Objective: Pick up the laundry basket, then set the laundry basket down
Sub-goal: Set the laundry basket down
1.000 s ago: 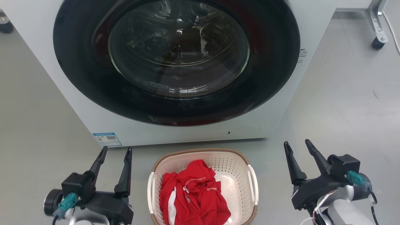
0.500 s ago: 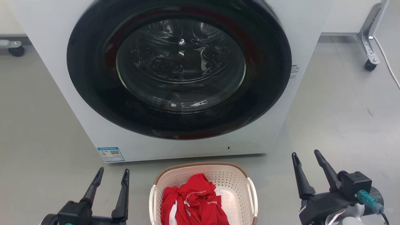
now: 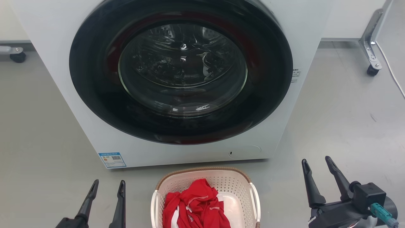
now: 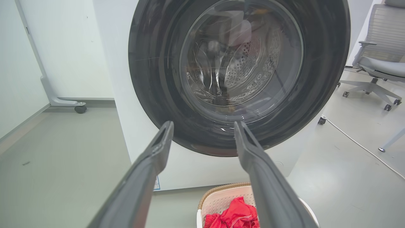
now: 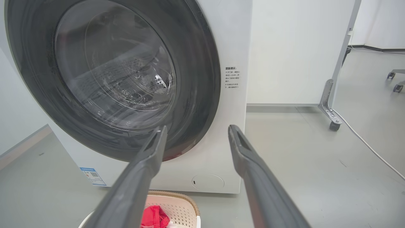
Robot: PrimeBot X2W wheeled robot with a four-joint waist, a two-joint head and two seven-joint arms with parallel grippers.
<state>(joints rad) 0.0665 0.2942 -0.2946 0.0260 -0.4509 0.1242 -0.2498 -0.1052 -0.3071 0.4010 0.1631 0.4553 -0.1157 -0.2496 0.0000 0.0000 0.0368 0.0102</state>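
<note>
Risk of tipping basket (image 3: 204, 168) and spilling red cloth (image 3: 196, 202) through uneven lift by left gripper (image 3: 108, 183) and right gripper (image 3: 315, 160), both spread empty.

The laundry basket (image 3: 236, 183) sits upright on the floor (image 3: 38, 158), just in front of the washing machine (image 3: 190, 155). It has cream perforated walls, a brown woven-look rim and white side handles. Crumpled red clothes (image 3: 196, 205) lie inside, toward its left.
</note>
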